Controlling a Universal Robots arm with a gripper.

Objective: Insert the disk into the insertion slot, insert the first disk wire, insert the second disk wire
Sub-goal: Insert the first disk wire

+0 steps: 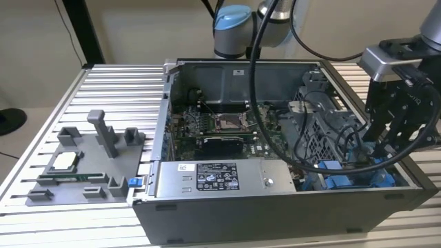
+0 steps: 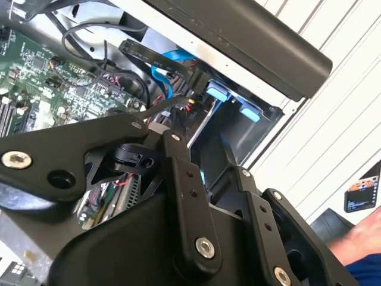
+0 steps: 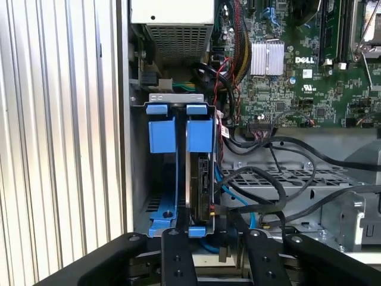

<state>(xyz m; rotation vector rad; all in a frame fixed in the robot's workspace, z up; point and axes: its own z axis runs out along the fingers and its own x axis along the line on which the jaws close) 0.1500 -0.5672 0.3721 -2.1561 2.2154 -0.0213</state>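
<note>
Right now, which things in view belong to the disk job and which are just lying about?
Job: end effector, reaching into the computer case; disk, standing in the insertion slot; blue cable beside it.
Lying about: grey fixture tray on the table, chip and memory stick on it; power supply box.

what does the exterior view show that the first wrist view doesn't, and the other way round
Exterior view's own: the grey fixture plate with upright posts at the exterior view's left, and the arm's blue-capped joint beyond the open computer case. First wrist view's own: the disk edge-on in the insertion slot, and a silver finned heatsink. Shared: the green motherboard, the bay's blue tabs, black cables, the slatted table.
</note>
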